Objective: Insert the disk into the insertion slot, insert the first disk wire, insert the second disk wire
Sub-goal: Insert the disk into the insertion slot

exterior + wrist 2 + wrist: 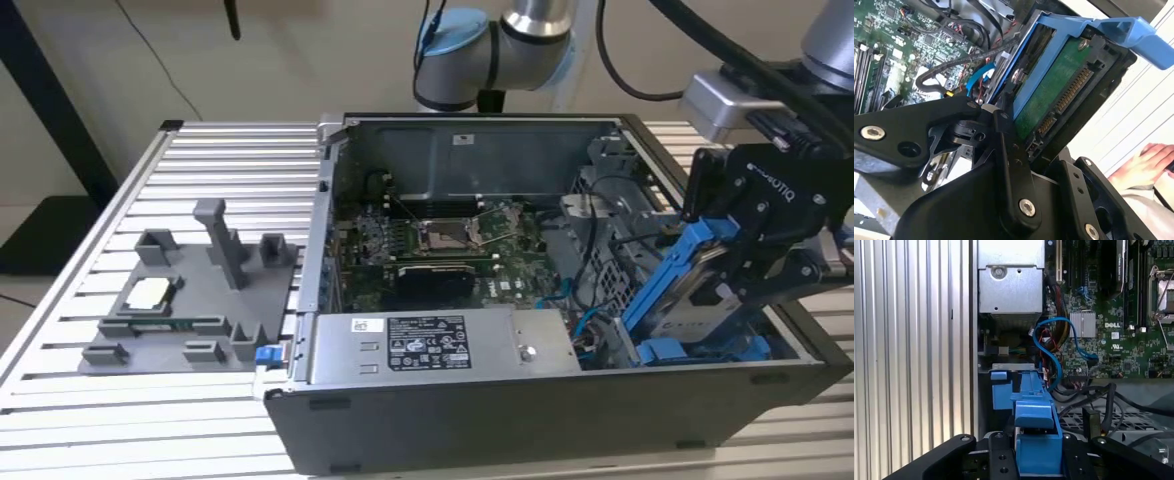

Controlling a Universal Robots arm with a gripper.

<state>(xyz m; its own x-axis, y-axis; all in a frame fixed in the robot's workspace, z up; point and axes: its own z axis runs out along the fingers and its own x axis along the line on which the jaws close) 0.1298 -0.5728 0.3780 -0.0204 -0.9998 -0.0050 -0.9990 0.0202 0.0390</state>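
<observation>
Ribbed metal table (80, 330) carries an open case (534, 430), with the motherboard (441, 240) on the case floor and a power supply (441, 345) along the case's near wall. At the case corner toward the exterior view's right, the gripper (767, 245) hangs over the case rim, its fingers (1004, 135) clamped on the disk (687, 285), one on each side. The disk tilts steeply. Its lower end is down inside the case at the slot (707, 350), and its upper end is between the fingers above the rim. In the second wrist view the disk (1049, 100) shows its green underside and connector. A grey fixture (187, 300) lies on the table outside the case, and a hand (1141, 167) shows at the edge of the second wrist view.
</observation>
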